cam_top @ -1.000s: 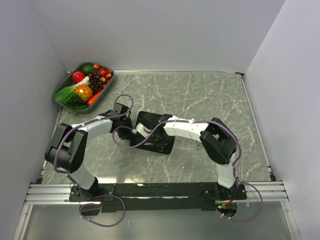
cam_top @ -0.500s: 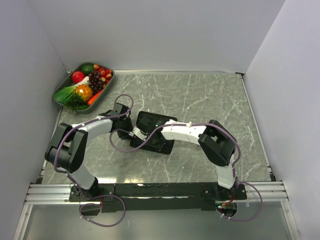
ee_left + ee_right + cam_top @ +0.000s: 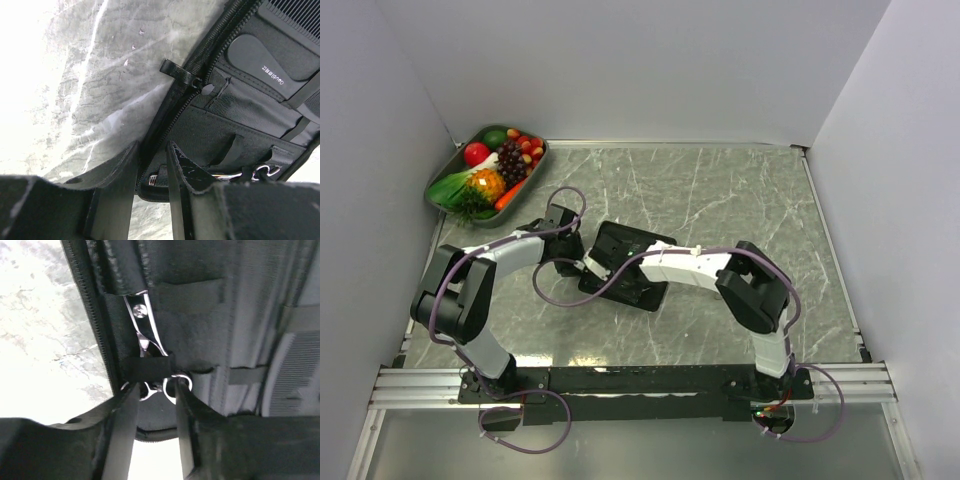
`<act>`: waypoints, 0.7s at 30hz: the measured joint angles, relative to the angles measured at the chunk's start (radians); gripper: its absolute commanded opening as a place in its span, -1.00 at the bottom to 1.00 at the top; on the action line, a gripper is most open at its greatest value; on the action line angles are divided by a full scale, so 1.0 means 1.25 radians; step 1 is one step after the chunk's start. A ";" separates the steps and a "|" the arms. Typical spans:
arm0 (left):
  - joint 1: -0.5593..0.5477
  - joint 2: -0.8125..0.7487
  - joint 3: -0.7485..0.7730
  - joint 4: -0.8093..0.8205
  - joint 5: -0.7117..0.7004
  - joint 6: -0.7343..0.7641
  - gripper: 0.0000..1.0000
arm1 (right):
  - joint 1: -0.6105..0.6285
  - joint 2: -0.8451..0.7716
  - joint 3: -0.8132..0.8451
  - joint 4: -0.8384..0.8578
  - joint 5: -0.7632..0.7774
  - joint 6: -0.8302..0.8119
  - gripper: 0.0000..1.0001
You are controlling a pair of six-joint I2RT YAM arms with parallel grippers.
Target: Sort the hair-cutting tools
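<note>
Right pincer (image 3: 155, 389): grip cannot tell | scissors (image 3: 147, 337) rings at its fingertips, under strap (image 3: 147, 367) | left pincer (image 3: 152, 150) part open around pouch (image 3: 240, 115) edge

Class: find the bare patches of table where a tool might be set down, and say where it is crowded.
Bare table: the wide far-right area between pouch, back wall and right wall; a near strip between pouch and base rail. Crowded: centre-left, where left end effector and right end effector meet at the pouch; the tray fills the far-left corner.

White-and-black arms (image 3: 510, 255); purple cables (image 3: 556, 299)
</note>
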 measured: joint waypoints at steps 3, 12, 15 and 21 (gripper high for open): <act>-0.001 0.000 0.000 0.004 0.000 0.000 -0.27 | 0.006 -0.033 -0.023 0.017 0.029 0.019 0.00; -0.013 0.000 0.014 -0.005 -0.005 0.002 -0.18 | 0.015 -0.255 -0.070 0.014 0.157 0.106 0.06; -0.019 -0.001 0.029 -0.049 -0.018 0.017 -0.13 | 0.015 -0.329 -0.108 0.002 0.168 0.160 0.05; -0.021 -0.011 0.144 -0.193 -0.072 0.064 -0.01 | 0.015 -0.426 -0.245 -0.016 0.114 0.282 -0.67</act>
